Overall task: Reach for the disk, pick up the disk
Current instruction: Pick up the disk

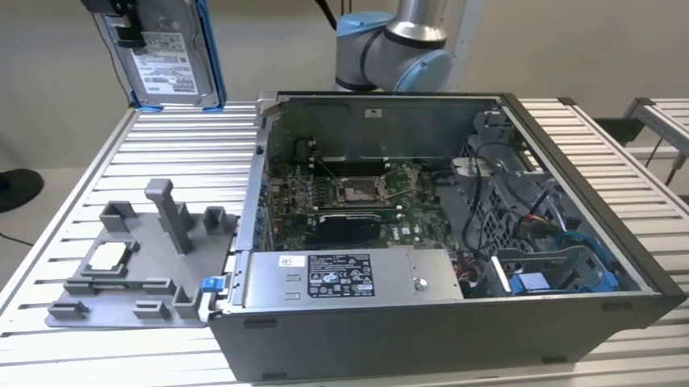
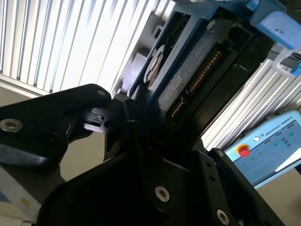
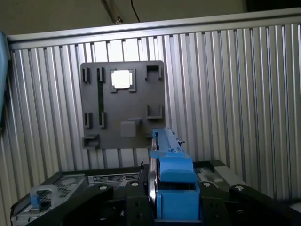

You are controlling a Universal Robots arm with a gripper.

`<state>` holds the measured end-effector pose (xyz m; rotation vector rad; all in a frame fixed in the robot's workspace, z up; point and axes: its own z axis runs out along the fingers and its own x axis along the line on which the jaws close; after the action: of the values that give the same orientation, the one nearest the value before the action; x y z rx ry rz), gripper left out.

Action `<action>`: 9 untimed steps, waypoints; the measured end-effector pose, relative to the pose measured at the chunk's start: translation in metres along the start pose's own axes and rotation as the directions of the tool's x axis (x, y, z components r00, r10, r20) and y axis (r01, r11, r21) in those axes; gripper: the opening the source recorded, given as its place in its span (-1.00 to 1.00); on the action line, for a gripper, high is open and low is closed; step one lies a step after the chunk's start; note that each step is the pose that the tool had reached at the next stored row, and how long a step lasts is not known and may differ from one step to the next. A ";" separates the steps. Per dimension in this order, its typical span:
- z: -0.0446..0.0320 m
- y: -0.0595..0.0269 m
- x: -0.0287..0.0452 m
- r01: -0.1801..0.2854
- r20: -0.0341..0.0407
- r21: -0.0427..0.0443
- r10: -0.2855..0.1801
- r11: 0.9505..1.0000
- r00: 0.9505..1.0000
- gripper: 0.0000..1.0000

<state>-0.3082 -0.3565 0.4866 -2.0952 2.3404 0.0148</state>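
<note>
We are seeing a white label (image 1: 161, 76) with rows of black print and barcodes on the disk (image 1: 164, 50) in the exterior view; its words are too small for us to read. A dark label (image 1: 339, 276) with pale print and symbols is lying on the power supply (image 1: 431, 274), beside a white-and-red sticker (image 1: 292, 260); we are making out no words on either. In the second wrist view, a pale sticker (image 2: 170, 89) on the disk is showing nothing legible, and a pendant (image 2: 268, 150) is carrying one short line of dark lettering.
</note>
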 end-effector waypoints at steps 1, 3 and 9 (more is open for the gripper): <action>0.0001 -0.0027 -0.0003 0.000 0.000 0.000 0.000 1.000 1.000 -1.00; 0.0002 -0.0078 -0.0009 0.000 0.000 0.000 0.000 1.000 1.000 -1.00; 0.0005 -0.0249 -0.0028 0.000 0.000 0.000 0.000 1.000 1.000 -1.00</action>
<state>-0.2832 -0.3564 0.4859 -2.0952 2.3403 0.0148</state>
